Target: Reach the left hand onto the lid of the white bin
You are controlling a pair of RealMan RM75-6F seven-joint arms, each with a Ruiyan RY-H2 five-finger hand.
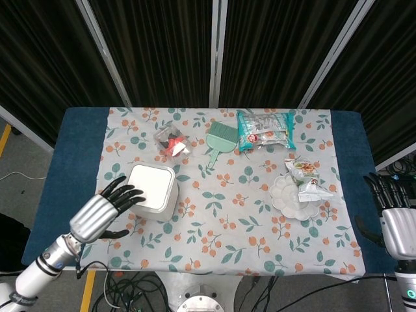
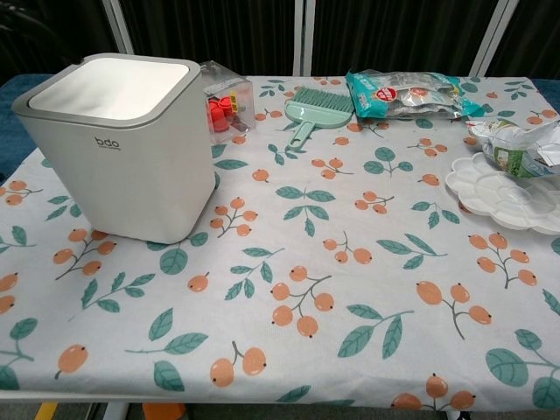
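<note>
The white bin (image 1: 156,195) stands on the left part of the floral cloth, its flat white lid (image 1: 149,186) closed inside a grey rim. In the chest view the bin (image 2: 122,166) is close at the left and its lid (image 2: 114,86) is bare. My left hand (image 1: 104,213) hovers at the bin's left side with its fingers (image 1: 129,192) spread and empty, the tips at the lid's left rim; contact cannot be made out. My right hand (image 1: 396,224) stays open off the table's right edge. Only dark, blurred fingers of my left hand show in the chest view, at the top left corner.
Behind the bin lie a clear box of red pieces (image 1: 171,142), a green brush (image 1: 220,138) and a snack package (image 1: 265,129). At the right a white palette dish (image 1: 290,196) carries a packet (image 1: 307,181). Blue table edges (image 1: 71,169) flank the cloth.
</note>
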